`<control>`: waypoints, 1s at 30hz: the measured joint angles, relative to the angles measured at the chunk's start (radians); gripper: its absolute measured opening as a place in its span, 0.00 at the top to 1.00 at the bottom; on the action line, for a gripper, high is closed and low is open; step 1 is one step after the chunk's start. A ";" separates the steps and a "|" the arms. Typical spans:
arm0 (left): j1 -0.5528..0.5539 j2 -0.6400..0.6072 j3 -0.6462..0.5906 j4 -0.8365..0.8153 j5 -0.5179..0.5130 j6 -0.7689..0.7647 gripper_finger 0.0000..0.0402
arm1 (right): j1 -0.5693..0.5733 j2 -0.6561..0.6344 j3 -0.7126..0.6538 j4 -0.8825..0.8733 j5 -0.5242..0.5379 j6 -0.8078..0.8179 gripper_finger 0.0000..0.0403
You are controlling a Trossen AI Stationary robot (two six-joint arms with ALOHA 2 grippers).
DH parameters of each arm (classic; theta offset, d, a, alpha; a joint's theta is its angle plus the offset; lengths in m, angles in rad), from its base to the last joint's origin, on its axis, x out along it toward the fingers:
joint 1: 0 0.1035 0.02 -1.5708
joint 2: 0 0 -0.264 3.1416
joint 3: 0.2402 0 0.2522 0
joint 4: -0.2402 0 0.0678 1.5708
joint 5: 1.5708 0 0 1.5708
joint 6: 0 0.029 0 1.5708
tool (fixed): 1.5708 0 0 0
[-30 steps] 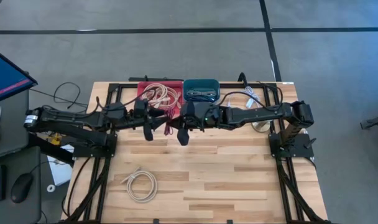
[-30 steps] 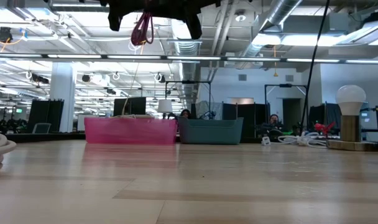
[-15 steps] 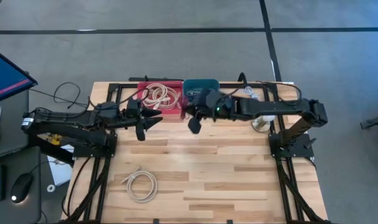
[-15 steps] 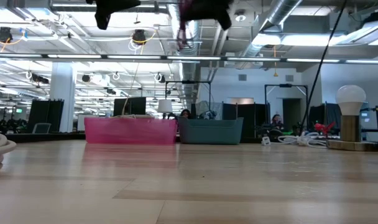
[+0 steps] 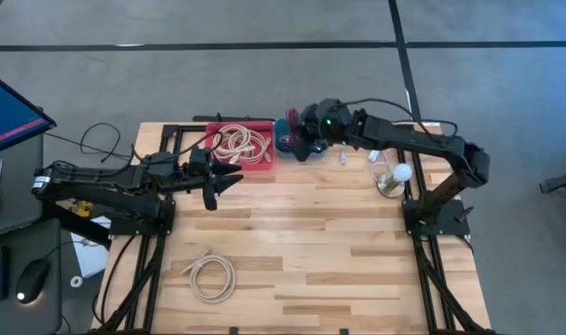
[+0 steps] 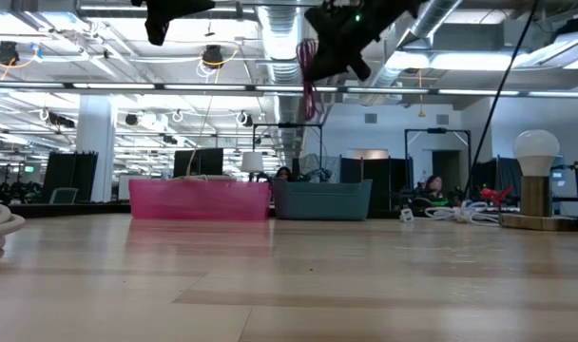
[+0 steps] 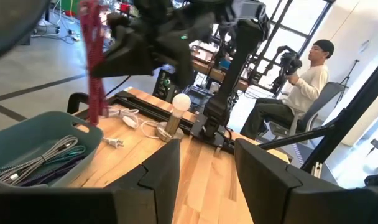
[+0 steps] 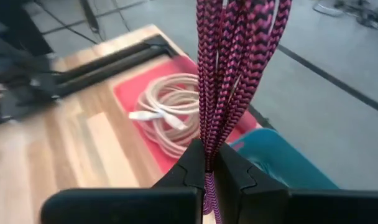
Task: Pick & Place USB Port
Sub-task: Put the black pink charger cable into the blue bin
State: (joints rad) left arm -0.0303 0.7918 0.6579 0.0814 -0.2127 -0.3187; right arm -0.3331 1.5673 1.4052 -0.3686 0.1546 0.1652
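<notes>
A magenta braided cable (image 6: 308,71), looped into a bundle, hangs from my right gripper (image 6: 338,49), which is shut on it high above the bins. In the high view my right gripper (image 5: 300,144) is over the teal bin (image 5: 281,130), which holds grey and purple cables (image 7: 49,155). The red bin (image 5: 241,141) beside it holds cream cables (image 8: 170,106). My left gripper (image 5: 225,181) is open and holds nothing, hovering in front of the red bin. My right gripper pinches several strands of the magenta cable bundle (image 8: 207,146) between its two fingers. The fingers come in at a slant from the right, pointing more sideways than down. The bundle sticks up above them and hangs below them, lifted clear of the table and the bins (image 6: 308,85).
A loose cream cable coil (image 5: 211,276) lies near the table's near left side. A lamp with a round bulb (image 5: 395,175) and a white cable (image 5: 376,149) are at the far right. People sit in the room beyond the table (image 7: 301,81).
My right gripper has carried the magenta cable from in front of the bins toward the table's far edge and to the right, until it hangs over the teal bin. My left gripper drew back a little toward the left and then stayed still.
</notes>
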 joint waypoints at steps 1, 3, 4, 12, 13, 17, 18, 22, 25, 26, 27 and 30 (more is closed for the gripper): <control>0.000 0.000 0.000 0.000 0.000 0.000 0.62 | -0.016 0.010 0.000 -0.001 -0.008 0.000 0.99; 0.000 0.000 0.000 -0.002 0.000 0.000 0.62 | -0.048 0.032 0.000 0.005 -0.033 0.000 0.99; 0.000 0.000 0.000 -0.002 0.000 0.000 0.62 | -0.062 0.046 0.000 0.005 -0.043 -0.001 0.99; 0.000 0.000 0.000 -0.003 0.000 -0.002 0.63 | -0.148 0.167 0.000 0.002 -0.051 -0.008 0.99; 0.000 0.000 0.000 -0.003 0.000 -0.005 0.63 | -0.157 0.182 0.000 0.005 -0.051 -0.008 0.99; 0.000 0.000 0.000 -0.003 0.000 -0.011 0.63 | -0.180 0.241 0.000 0.020 -0.051 -0.008 0.99; 0.000 0.000 0.000 -0.003 0.000 -0.012 0.63 | -0.186 0.255 0.000 0.028 -0.051 -0.008 0.99; 0.000 0.000 0.000 -0.003 0.000 -0.012 0.63 | -0.202 0.305 0.000 0.049 -0.051 -0.008 0.99; 0.000 0.000 0.000 -0.003 0.000 -0.012 0.63 | -0.209 0.332 0.000 0.068 -0.050 -0.007 0.99; 0.000 0.000 0.000 -0.003 0.000 -0.012 0.63 | -0.210 0.339 0.000 0.070 -0.050 -0.008 0.98; 0.000 0.000 0.000 -0.003 0.000 -0.012 0.63 | -0.212 0.347 0.000 0.068 -0.050 -0.008 0.98; 0.000 0.000 0.000 -0.003 0.000 -0.012 0.63 | -0.212 0.366 0.000 0.070 -0.050 -0.007 0.98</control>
State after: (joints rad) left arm -0.0303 0.7921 0.6579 0.0780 -0.2127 -0.3305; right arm -0.5449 1.9334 1.4048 -0.2988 0.1042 0.1577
